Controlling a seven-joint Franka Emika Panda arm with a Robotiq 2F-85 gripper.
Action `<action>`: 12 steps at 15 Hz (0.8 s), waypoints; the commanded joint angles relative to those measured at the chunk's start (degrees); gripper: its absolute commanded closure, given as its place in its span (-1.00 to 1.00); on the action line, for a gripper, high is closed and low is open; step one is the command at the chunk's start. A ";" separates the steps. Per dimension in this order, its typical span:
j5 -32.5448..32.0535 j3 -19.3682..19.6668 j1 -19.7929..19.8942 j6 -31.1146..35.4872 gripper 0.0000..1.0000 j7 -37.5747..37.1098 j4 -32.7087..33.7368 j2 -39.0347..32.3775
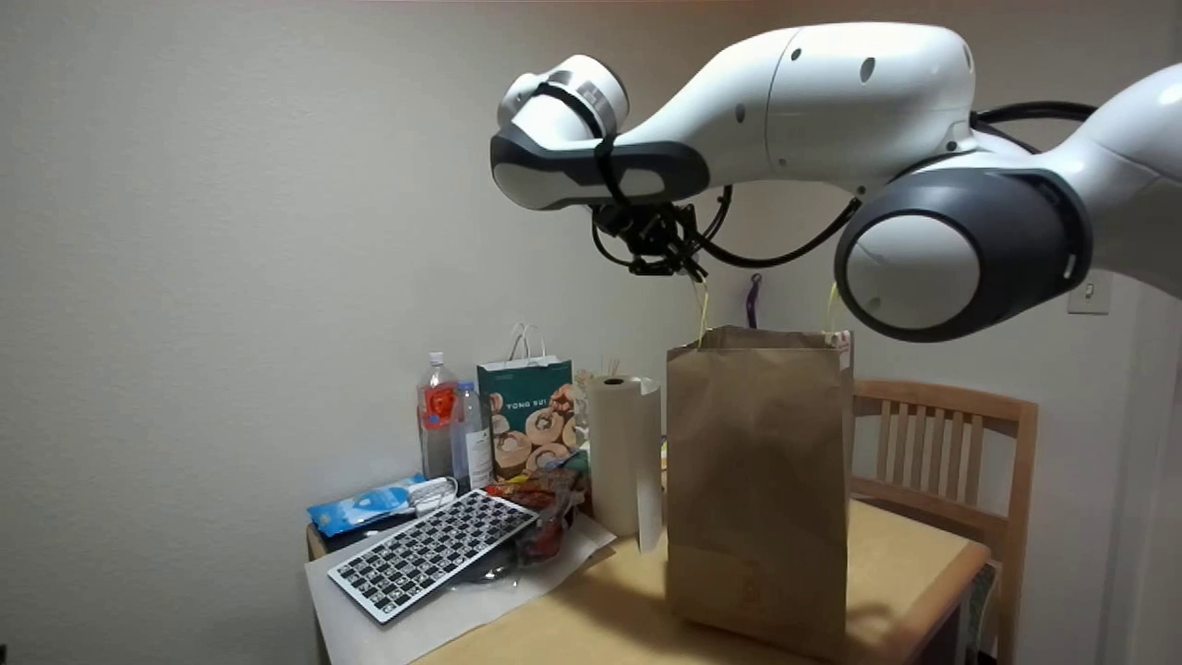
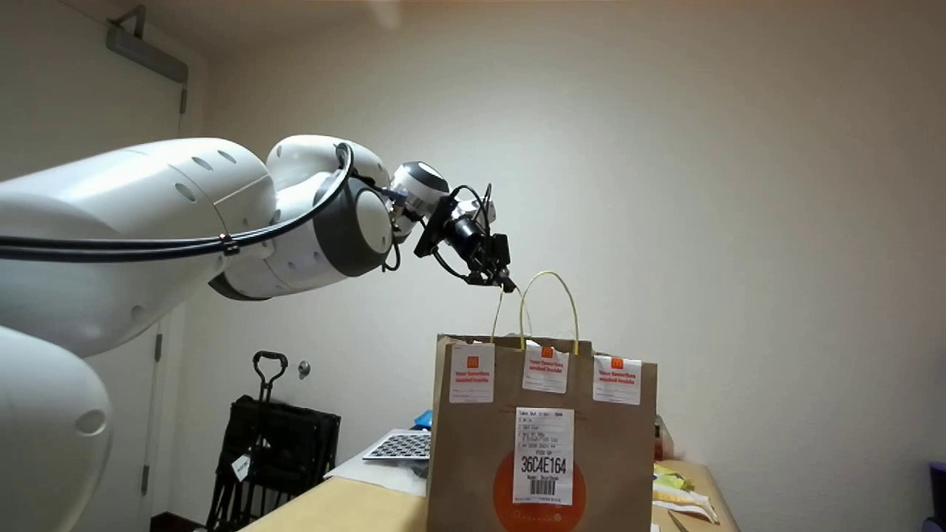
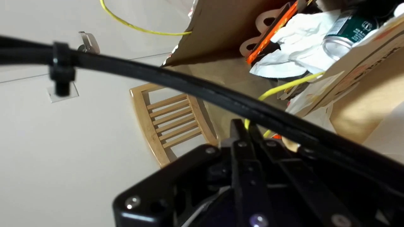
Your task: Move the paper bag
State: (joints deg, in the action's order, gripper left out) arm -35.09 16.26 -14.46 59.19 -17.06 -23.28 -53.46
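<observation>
Tan flat-topped table (image 1: 582, 628). Tall brown paper bag (image 1: 757, 489), orange-printed and white-stickered, upright at the table; base contact can't be judged. Black two-fingered pincer (image 2: 508, 285) above it, closed, gripping the bag's thin yellow cord-like handle (image 3: 284, 86).

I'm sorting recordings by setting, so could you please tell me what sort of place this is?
Probably a dining corner, in a home or perhaps a break room: a wooden chair stands by a table holding a paper towel roll.
</observation>
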 commanded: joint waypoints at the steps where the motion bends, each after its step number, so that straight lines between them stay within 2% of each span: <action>1: 0.18 0.65 0.73 -1.78 0.95 1.64 5.32 -3.04; 2: -0.94 0.70 -0.09 0.10 0.95 6.16 5.30 -2.98; 3: -2.28 0.37 -1.80 2.61 0.95 8.23 1.24 -0.81; 8: -3.73 1.12 -7.16 4.81 0.93 17.10 0.93 -1.61; 12: -6.57 1.06 -9.93 8.53 0.93 25.08 0.94 -2.43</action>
State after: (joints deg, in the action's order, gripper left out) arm -38.70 16.57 -23.21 64.09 0.93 -21.31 -56.01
